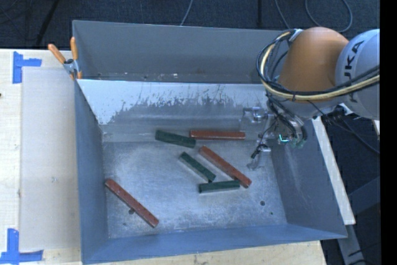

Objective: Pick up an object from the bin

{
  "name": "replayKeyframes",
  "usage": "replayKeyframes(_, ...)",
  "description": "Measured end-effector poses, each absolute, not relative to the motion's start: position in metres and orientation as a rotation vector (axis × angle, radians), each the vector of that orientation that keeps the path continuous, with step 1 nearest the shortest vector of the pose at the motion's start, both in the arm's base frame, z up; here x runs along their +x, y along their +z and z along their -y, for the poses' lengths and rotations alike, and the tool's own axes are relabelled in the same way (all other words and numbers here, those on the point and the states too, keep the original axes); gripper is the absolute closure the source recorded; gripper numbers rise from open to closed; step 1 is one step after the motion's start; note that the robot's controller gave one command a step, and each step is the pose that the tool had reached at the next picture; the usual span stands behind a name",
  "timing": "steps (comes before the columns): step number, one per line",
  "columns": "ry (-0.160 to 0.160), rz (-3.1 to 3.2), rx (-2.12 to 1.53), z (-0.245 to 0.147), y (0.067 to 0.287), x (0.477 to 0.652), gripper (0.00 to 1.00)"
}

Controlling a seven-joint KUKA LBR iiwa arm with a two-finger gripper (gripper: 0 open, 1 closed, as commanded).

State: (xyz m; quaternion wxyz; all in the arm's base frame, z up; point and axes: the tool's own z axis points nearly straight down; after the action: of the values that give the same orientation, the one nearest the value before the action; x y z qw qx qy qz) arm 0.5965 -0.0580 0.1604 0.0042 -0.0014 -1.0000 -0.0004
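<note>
One level brown bar [223, 166], gripper [258, 157] just beside its right end

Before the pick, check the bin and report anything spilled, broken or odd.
Nothing stands out. Three brown bars and three green bars lie flat at mixed angles inside the bin; none looks broken. One brown bar lies apart, lower left.

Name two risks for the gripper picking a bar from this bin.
1. The gripper hangs close to the bin's sloping right wall; descending there, it might scrape it.
2. The nearest brown bar appears to touch a dark green bar, so a grasp may nudge both or catch two.
</note>
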Motion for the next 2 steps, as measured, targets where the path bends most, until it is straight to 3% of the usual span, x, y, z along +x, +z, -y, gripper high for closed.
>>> replayKeyframes(1, -0.004, 3.137, -0.035, -0.044, 0.071, 0.603, 0.00)
replayKeyframes(2, -0.008, 3.148, 0.005, -0.129, 0.126, 0.611, 0.00)
